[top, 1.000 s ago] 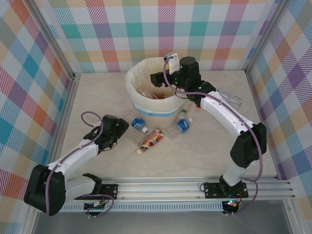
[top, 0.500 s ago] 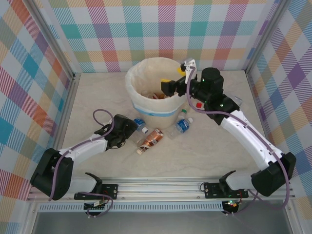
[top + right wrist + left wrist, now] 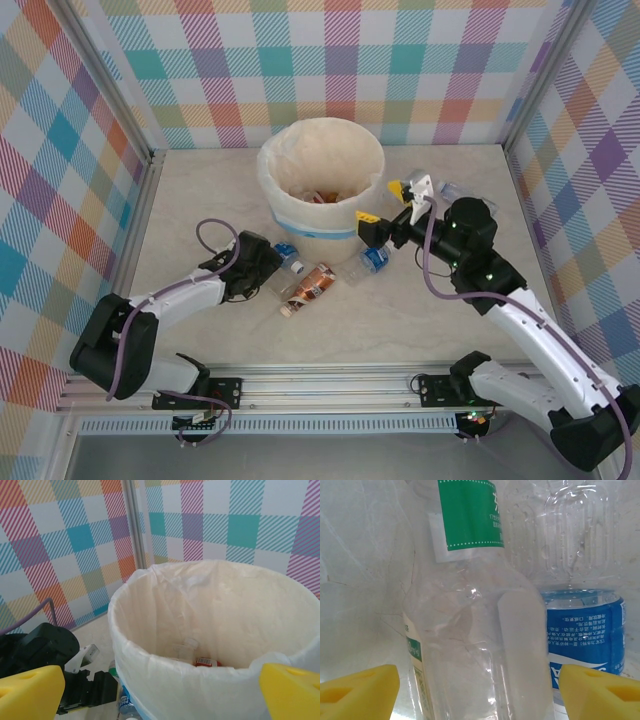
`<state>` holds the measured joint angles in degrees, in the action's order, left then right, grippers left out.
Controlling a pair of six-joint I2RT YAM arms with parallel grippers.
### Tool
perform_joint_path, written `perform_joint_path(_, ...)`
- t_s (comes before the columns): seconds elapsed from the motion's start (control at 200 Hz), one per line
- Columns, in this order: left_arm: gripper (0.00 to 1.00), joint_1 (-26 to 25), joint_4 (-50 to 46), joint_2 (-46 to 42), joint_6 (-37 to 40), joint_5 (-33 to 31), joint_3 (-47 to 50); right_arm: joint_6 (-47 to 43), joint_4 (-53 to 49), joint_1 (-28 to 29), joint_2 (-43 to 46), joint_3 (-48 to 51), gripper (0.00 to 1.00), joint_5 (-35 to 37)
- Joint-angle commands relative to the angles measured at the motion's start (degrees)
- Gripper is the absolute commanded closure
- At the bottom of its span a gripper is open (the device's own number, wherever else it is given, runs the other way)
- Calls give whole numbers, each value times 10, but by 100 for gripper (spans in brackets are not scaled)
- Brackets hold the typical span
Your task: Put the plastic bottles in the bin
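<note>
The bin [image 3: 322,222] stands mid-table, and several plastic bottles [image 3: 207,661] lie at its bottom. My left gripper [image 3: 268,275] is low on the table, open, with a clear green-label bottle [image 3: 470,625] between its yellow fingertips [image 3: 362,690]; no contact shows. A blue-label bottle [image 3: 585,630] lies just behind it. On the table lie a blue-label bottle [image 3: 287,257], a brown-label bottle [image 3: 308,285] and another blue-label one [image 3: 375,258]. My right gripper [image 3: 383,203] hangs open with nothing in it to the right of the bin [image 3: 165,655].
A clear bottle [image 3: 470,198] lies at the right, partly behind the right arm. Plaid walls and metal posts [image 3: 135,210] enclose the table on three sides. The left arm's black wrist [image 3: 42,647] lies beside the bin in the right wrist view.
My right gripper has drawn back from over the bin, to the right and nearer. My left gripper has slid right, up to the bottles by the bin's base.
</note>
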<state>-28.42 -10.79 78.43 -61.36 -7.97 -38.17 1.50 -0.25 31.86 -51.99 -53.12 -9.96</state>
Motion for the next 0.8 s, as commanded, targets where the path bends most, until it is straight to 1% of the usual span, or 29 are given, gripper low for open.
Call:
perform_joint_path(0.0,19,0,-19,13,16,4,-10,9,28,1,21,31,0,19)
perform_joint_path(0.165,23,8,-23,17,23,1,-3,20,29,0,29,49,0,23)
perform_joint_path(0.395,26,32,-6,30,25,32,20,16,36,1,16,48,0,41)
perform_joint_path(0.505,34,36,-13,28,36,31,19,14,38,0,11,44,0,41)
perform_joint_path(0.635,43,36,-37,-7,57,7,9,12,33,1,12,41,0,47)
perform_joint_path(0.675,44,36,-46,-26,66,-10,3,12,33,0,12,41,0,50)
perform_joint_path(0.72,44,36,-80,-49,74,-35,-2,16,35,0,14,44,0,56)
perform_joint_path(0.795,46,37,-97,-91,88,-62,-11,20,36,1,15,46,0,66)
